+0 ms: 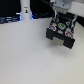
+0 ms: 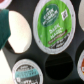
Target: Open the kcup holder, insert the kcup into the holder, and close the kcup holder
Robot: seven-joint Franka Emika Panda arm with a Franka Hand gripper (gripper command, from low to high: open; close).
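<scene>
Green-lidded kcup (image 2: 54, 22) fills the wrist view, seated in a round pocket of the kcup holder (image 2: 50, 62), directly below the gripper (image 1: 60, 15). Other pods occupy neighbouring pockets; one pocket is dark. Gripper hangs just above the open holder. Finger state: cannot tell. White object (image 1: 25, 10) stands well apart.

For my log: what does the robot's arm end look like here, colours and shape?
In the exterior view the gripper has a pale grey-white, blocky body, with darker parts below that blur into the black kcup holder beneath. Cables and markings are too blurred to tell.
</scene>
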